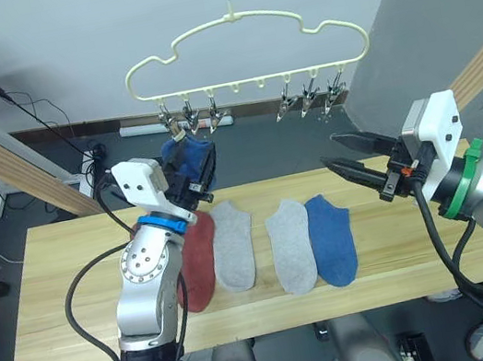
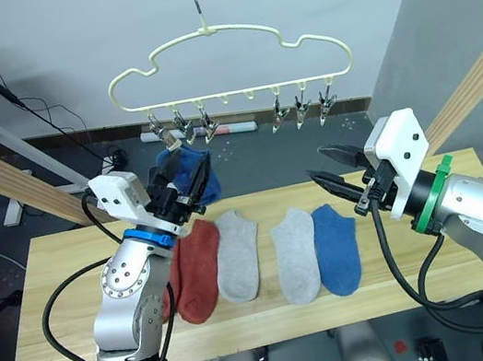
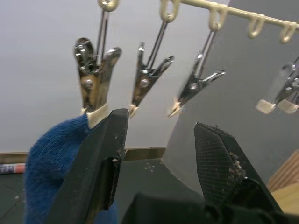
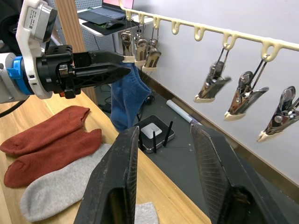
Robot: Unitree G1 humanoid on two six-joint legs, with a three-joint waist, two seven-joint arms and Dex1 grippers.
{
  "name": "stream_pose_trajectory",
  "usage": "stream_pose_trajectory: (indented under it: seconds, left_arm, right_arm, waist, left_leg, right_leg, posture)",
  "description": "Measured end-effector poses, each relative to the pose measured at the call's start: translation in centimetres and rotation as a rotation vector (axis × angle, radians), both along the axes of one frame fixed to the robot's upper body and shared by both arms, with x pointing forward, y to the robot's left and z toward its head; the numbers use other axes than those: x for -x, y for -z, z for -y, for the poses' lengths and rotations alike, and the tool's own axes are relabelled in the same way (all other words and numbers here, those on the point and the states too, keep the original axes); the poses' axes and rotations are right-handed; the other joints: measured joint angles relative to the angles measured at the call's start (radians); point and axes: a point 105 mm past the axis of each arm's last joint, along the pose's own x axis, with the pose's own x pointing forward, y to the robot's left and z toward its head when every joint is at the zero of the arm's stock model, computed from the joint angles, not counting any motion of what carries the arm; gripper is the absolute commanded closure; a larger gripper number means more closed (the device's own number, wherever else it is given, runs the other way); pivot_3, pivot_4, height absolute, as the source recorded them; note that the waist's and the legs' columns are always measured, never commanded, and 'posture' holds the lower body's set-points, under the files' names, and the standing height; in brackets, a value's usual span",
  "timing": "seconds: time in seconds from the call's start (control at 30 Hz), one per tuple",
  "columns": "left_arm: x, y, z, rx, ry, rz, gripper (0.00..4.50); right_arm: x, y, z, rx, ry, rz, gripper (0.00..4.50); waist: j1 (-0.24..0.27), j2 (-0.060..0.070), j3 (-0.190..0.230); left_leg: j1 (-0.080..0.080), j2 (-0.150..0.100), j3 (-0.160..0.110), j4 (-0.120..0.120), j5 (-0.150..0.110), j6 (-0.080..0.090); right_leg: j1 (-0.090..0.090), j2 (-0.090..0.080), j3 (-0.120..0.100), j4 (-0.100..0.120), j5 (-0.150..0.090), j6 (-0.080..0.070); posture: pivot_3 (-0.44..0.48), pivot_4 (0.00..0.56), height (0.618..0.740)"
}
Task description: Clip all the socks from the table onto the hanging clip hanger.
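Blue sock (image 1: 190, 164) hung from the clip hanger's (image 1: 239, 36) nine-o'clock end clip, beside the left gripper (image 3: 159, 154), fingers apart. Right gripper (image 1: 350, 161) waited agape; five socks (image 1: 272, 248) remained on the worktop (image 1: 55, 288), at the hanger's six o'clock.

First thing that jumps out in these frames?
A blue sock hanging from the end clip of the clip hanger, with the left gripper open right beside it. Below, five socks lie in a row on the table; the right gripper hovers open.

We see the left arm (image 1: 152, 280) covering much of the red socks (image 1: 201, 260). The hanger's (image 1: 239, 36) hook runs past the picture's top edge.
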Motion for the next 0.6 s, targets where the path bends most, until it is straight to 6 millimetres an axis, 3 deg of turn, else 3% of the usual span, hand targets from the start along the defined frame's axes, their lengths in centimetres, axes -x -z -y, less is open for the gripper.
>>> stream_pose_trajectory:
  seconds: [0.43, 0.6]
  left_arm:
    - [-0.7, -0.2, -0.4, 0.010, -0.029, 0.008, 2.02]
    - [-2.0, -0.4, -0.1, 0.011, -0.023, 0.002, 2.02]
  right_arm:
    - [0.0, 0.0, 0.0, 0.004, 0.001, 0.000, 2.67]
    - [0.1, 0.0, 0.0, 0.001, -0.005, -0.003, 2.67]
  waist:
    - [0.000, 0.000, 0.000]
    - [0.000, 0.000, 0.000]
  left_leg:
    - [0.000, 0.000, 0.000, 0.000, 0.000, 0.000]
    - [0.000, 0.000, 0.000, 0.000, 0.000, 0.000]
  right_leg:
    - [0.000, 0.000, 0.000, 0.000, 0.000, 0.000]
    - [0.000, 0.000, 0.000, 0.000, 0.000, 0.000]
  posture:
    - [-0.116, 0.374, 0.740]
    - [-0.122, 0.374, 0.740]
